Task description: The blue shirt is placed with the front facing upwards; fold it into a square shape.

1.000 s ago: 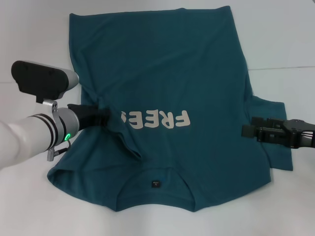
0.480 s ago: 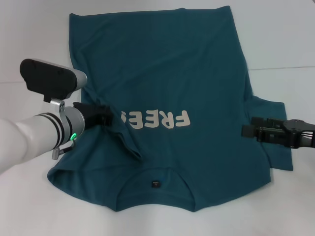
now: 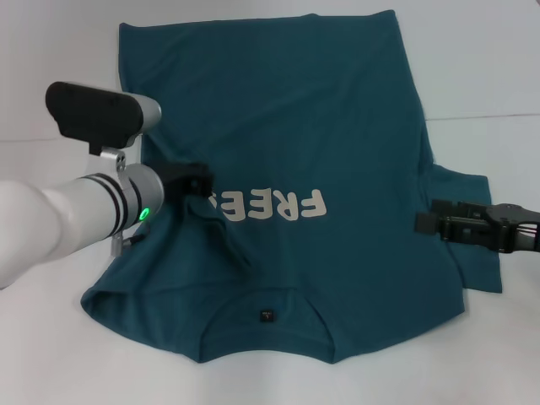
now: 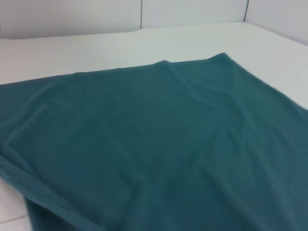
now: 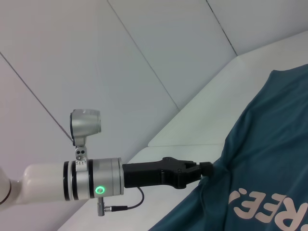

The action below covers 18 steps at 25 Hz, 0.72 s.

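One fold begun: left gripper [image 3: 201, 181] clenched on the left sleeve, drawn over the shirt [image 3: 337, 126] lying on the table [image 3: 472, 51]; right gripper [image 3: 424, 224], fingers open, waits at the unfolded right sleeve.

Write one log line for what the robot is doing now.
left gripper: pinching shirt fabric, lifted | right gripper: at shirt's other side | fold: started

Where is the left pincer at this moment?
In the head view the left pincer is on the robot's left side of the blue shirt, pinching a fold of fabric right beside the end of the white "FREE!" print.
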Available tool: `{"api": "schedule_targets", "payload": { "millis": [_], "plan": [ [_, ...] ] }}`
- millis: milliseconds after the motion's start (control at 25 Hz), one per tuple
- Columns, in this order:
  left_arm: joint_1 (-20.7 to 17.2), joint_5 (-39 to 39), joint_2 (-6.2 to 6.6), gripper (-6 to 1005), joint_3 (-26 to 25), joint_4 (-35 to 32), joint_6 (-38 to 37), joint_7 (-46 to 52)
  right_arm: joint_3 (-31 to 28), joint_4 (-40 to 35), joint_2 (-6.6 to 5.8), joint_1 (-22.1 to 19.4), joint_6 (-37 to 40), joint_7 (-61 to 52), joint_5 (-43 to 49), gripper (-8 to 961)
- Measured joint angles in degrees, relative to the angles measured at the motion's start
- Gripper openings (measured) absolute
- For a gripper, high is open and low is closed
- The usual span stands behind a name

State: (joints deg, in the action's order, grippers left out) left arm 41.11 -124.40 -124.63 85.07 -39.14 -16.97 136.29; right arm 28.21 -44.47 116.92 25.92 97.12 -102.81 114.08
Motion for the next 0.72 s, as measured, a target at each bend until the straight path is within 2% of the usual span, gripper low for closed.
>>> {"api": "schedule_targets", "payload": {
  "millis": [720],
  "plan": [
    [3.5, 7.7, 0.0, 32, 2.7, 2.3, 1.9, 0.1, 0.0, 0.0, -0.43, 0.3, 0.2, -1.5, -0.1, 913]
  ]
}}
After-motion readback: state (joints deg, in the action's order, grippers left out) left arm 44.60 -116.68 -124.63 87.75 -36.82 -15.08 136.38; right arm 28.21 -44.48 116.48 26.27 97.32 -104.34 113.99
